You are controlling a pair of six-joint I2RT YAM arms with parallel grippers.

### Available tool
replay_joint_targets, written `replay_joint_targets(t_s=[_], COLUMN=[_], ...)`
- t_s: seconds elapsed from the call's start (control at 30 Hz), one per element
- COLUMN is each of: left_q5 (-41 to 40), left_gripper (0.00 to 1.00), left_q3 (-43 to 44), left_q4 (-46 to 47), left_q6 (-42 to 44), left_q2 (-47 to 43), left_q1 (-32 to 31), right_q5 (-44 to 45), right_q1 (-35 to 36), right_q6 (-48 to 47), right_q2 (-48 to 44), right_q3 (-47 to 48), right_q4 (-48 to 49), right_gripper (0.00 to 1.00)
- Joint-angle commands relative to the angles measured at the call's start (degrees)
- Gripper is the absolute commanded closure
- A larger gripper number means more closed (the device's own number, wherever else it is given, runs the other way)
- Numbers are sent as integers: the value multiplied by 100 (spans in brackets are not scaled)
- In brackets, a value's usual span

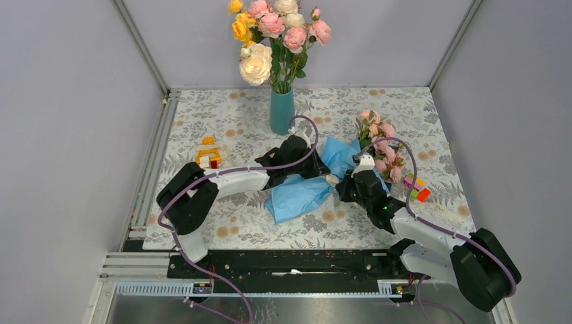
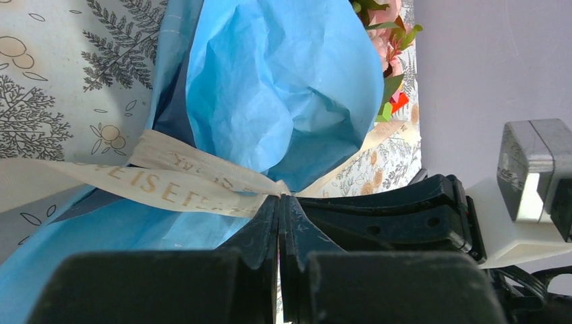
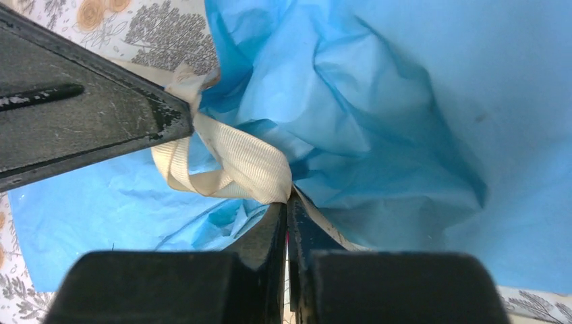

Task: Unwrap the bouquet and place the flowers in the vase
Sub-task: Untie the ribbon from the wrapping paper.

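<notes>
left gripper: jaws pressed together, pinching one tail of the cream ribbon right where it leaves the knot.
vase: upright at the back of the table, just behind the left gripper and apart from the bundle; it already holds a large rose bunch of yellow, cream and pink.
bouquet: lying on its side mid-table between the two grippers, its blue paper crumpled and the ribbon tied round its waist.
right gripper: jaws closed on a fold of the ribbon on the other side of the knot, with the left gripper just beside it.
flowers: pink heads poking out of the wrap's far right end, not yet freed.
step in hand: untying the ribbon; both arms have their hold, and the knot looks intact.
next move: probably drawing the two holds apart, low along the table, so the tie slips. The bundle looks light and may drag along instead of the knot loosening.
</notes>
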Motion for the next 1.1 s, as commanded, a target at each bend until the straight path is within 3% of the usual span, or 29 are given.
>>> replay_joint_targets(t_s=[0.0,0.53,1.07], left_q5=[-98,270,353], left_gripper=[100,100,100], left_q3=[175,-403,-1254], left_q4=[199,274,263], left_q6=[99,385,631], left_q2=[-220,-328,-746], left_q1=[106,597,412], right_q5=[704,1467,-217], right_q1=[-18,-82,-1310], right_q6=[184,672,651], right_q2=[-394,-1174,-938], right_q3=[110,-24,263], right_q4=[-312,-1454,-1682], right_gripper=[100,100,100])
